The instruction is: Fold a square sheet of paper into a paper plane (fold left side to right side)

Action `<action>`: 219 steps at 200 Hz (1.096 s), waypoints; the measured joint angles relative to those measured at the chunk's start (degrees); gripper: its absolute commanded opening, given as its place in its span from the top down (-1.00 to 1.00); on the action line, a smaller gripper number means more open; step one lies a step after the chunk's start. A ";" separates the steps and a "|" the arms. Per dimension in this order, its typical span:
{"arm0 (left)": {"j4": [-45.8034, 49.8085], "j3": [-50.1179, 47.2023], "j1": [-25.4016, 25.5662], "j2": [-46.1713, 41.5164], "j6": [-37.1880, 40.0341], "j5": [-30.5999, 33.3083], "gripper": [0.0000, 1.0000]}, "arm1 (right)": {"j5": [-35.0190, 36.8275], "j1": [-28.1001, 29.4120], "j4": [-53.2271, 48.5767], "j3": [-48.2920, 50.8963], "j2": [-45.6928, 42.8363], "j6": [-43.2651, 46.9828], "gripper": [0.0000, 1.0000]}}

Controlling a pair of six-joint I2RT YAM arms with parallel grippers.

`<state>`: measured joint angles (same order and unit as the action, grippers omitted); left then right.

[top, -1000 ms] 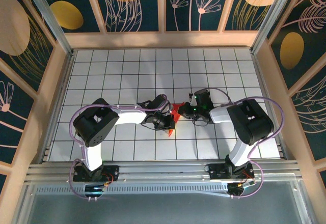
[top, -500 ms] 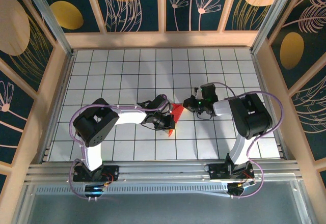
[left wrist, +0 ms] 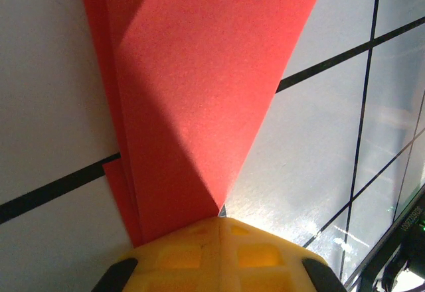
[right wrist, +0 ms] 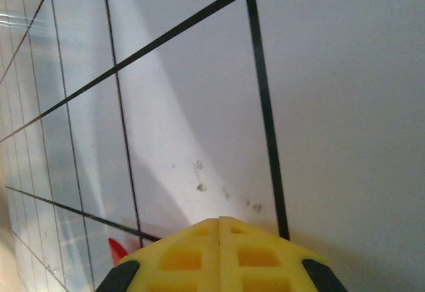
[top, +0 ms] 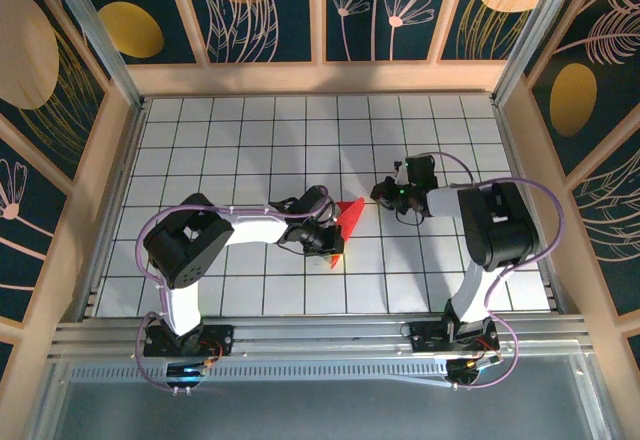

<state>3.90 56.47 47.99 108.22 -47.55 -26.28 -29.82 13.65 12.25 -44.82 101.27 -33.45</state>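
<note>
White grid-tiled counter point(top: 200, 140), walled by leaf-patterned panels. The folded red sheet of paper point(top: 347, 222) lies near its centre as a narrow wedge. The left tool point(top: 328, 235) has its fingers together, tips touching the paper's lower part. The right tool point(top: 384, 192) is also closed, near the paper at 2 o'clock but not touching it.
</note>
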 measured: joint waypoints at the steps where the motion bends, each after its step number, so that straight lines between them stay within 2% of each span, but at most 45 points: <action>1: 0.00 0.00 0.00 0.00 0.00 0.00 1.00 | -0.02 0.00 -0.09 0.00 -0.11 0.02 1.00; 36: 0.00 0.02 0.02 0.00 0.00 0.04 1.00 | -0.31 1.16 -1.18 2.78 -9.70 -1.05 1.00; 73: 0.00 0.02 0.02 0.00 0.00 0.04 1.00 | -1.73 7.58 0.42 9.33 -16.39 -6.80 1.00; 131: 0.00 0.02 0.02 0.00 0.02 0.04 1.00 | -2.21 15.65 4.52 13.49 -14.01 -15.04 1.00; 219: 0.04 0.02 0.02 0.00 0.02 0.04 1.00 | -1.68 18.73 8.79 13.49 -7.41 -19.54 1.00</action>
<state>3.95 56.49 48.01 108.22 -47.53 -26.24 -31.51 32.38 21.04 -31.33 93.86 -52.99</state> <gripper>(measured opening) 0.054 0.052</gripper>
